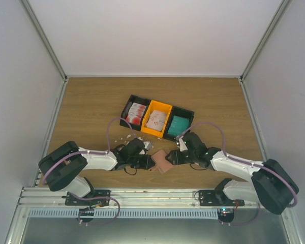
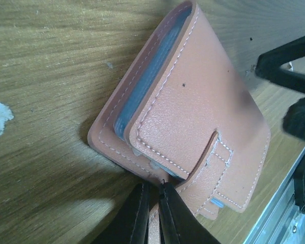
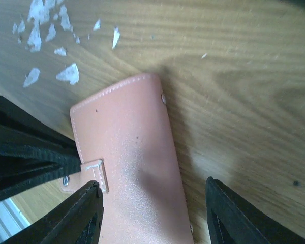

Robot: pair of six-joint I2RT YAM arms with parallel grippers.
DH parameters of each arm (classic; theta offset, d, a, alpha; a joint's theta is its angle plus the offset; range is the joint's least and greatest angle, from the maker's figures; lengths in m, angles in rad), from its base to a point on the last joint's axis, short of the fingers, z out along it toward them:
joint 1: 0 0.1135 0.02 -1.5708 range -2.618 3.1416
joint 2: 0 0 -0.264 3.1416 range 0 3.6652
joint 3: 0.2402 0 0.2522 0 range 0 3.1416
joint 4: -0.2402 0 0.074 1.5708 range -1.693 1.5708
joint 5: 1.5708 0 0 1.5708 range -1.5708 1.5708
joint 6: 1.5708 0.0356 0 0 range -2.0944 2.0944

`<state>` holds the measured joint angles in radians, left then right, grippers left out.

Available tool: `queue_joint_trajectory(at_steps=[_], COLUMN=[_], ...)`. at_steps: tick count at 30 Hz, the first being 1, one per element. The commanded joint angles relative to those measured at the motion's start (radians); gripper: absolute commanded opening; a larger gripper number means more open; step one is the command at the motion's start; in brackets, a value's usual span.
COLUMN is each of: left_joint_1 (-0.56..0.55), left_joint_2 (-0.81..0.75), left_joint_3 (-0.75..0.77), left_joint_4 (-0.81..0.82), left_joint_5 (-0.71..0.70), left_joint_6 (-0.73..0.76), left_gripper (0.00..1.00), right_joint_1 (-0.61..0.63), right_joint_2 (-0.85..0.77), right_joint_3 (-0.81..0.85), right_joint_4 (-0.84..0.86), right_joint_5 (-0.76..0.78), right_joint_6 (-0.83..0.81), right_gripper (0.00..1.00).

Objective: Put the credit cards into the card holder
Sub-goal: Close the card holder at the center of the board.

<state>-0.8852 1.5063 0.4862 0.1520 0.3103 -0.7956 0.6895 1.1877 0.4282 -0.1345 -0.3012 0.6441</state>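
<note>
Farthest left in the overhead view, the left pincer [image 1: 144,161] lies low over the worktop [image 1: 91,101], reaching toward 3 o'clock. Its wrist view shows the jaws narrow, nipped onto a salmon edge of the card holder [image 1: 162,161]; this looks like the end of its strap tab. A scatter of white scraps [image 1: 128,137] lies at about 11 o'clock from that pincer.

The card holder lies flat on the worktop between the two pincers, at 6 o'clock from the three-compartment tray [image 1: 152,133]. Its flap is folded over but gapes a little along one side. Something teal-blue shows in the gap, and I cannot tell whether it is lining or a card. The credit cards [image 1: 136,114] sit in the tray: white-and-red ones in the left and middle compartments, teal ones in the right. Neither pincer holds a card.

On the right, the right pincer [image 1: 174,156] reaches toward 9 o'clock. It is wide, with a finger on each side of the holder's other end, and grips nothing.

I judge the step in hand to be opening the holder, with the loading of these cards not yet begun. The next move probably calls for the right pincer to close on the body and steady it while the left draws the strap free. After that, one pincer must hold the flap back so the other can fetch a card from 12 o'clock.
</note>
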Motion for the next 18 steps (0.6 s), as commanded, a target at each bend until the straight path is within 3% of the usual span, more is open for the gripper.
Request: queue_joint_trajectory(at_steps=[1,7,12,18], left_joint_1=[0.002,0.002,0.002,0.004], left_joint_2=[0.032,0.026,-0.069,-0.181], left_joint_3=[-0.040,-0.036,-0.043,-0.063], left_joint_4=[-0.039,-0.047,-0.027,0.128], left_joint_5=[-0.042,-0.048,-0.041,0.045], left_joint_6=[0.001,0.005,0.030,0.022], left_gripper=[0.11,0.10,0.10,0.11], right_joint_1=[-0.010,-0.026,-0.033,-0.038], right_joint_2=[0.063,0.153,0.145,0.145], right_joint_3=[-0.016,-0.021,-0.029,-0.038], right_joint_4=[0.086,0.144,0.157,0.161], right_joint_5=[-0.117,-0.174,-0.171,-0.172], right_joint_6=[-0.031,-0.043,-0.040,-0.038], right_gripper=[0.56,0.54,0.52,0.52])
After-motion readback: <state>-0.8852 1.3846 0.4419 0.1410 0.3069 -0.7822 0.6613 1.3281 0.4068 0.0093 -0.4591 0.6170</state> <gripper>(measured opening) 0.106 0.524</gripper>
